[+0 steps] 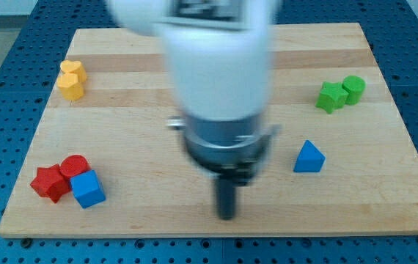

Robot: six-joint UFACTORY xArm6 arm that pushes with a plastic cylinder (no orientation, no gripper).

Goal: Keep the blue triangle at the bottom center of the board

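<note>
My tip sits on the wooden board near its bottom centre, touching no block; it is a plain rod with nothing to open or hold. The blue triangle lies apart to its right. Far left are a blue cube touching two red blocks, two yellow blocks above, green blocks top right

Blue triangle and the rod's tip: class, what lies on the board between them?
Nothing. The camera view shows only bare wood between my tip, at the view's bottom centre, and the blue triangle, up to its right.
</note>
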